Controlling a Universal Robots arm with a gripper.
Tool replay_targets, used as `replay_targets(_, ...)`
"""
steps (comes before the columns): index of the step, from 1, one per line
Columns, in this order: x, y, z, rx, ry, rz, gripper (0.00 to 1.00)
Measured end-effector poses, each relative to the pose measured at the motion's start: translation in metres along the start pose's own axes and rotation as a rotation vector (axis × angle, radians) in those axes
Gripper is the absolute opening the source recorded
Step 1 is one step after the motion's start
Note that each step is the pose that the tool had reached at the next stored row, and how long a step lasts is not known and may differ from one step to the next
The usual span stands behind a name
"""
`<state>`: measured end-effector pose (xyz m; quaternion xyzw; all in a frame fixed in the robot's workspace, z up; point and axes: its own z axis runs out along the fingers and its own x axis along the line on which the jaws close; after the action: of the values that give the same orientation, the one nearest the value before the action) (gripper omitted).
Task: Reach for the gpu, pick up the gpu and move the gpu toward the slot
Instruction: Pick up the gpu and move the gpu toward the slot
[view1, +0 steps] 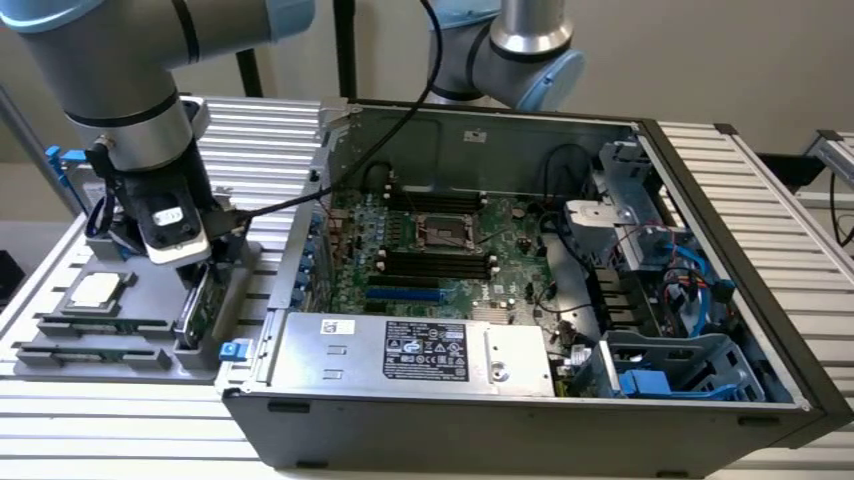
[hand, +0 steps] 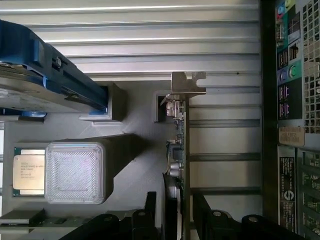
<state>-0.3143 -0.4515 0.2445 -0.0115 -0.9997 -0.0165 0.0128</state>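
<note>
The gpu is a thin green card standing on edge in the grey tray, at the exterior view's left beside the open computer case. In the wrist view the gpu shows edge-on, its silver bracket at the far end. My gripper hangs right over the card. In the wrist view the gripper is open, one black finger on each side of the card's near end, with small gaps showing. The blue slot lies on the motherboard inside the case.
A hard drive with blue rails, a CPU and memory sticks share the tray. The case wall rises just beside the card. A power supply and cables crowd the case.
</note>
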Motion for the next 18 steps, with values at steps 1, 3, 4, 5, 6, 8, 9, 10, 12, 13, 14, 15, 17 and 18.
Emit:
replay_targets(1,0.0000,0.0000,0.0002,0.0003,0.0098,0.000,0.42)
replay_targets(3,0.0000,0.0000,0.0011,0.0002,0.0205,0.001,0.42)
replay_targets(4,-0.0001,0.0000,0.0013,0.0004,0.0220,0.001,0.42)
replay_targets(5,-0.0006,-0.0001,0.0016,0.0004,0.0223,0.001,0.42)
replay_targets(6,-0.0012,-0.0001,0.0018,0.0003,0.0223,0.002,0.42)
replay_targets(8,-0.0022,0.0000,0.0020,0.0002,0.0223,0.003,0.42)
replay_targets(9,-0.0022,0.0000,0.0021,0.0003,0.0224,0.004,0.42)
replay_targets(10,-0.0022,0.0000,0.0022,0.0003,0.0226,0.005,0.42)
replay_targets(12,-0.0025,0.0000,0.0030,0.0001,0.0225,0.007,0.42)
replay_targets(13,-0.0028,0.0000,0.0034,0.0001,0.0226,0.007,0.42)
replay_targets(14,-0.0033,-0.0001,0.0038,0.0002,0.0227,0.008,0.42)
replay_targets(15,-0.0038,-0.0001,0.0042,0.0001,0.0226,0.008,0.42)
replay_targets(17,-0.0041,-0.0001,0.0044,0.0001,0.0230,0.010,0.42)
replay_targets(18,-0.0040,-0.0001,0.0044,0.0002,0.0233,0.011,0.42)
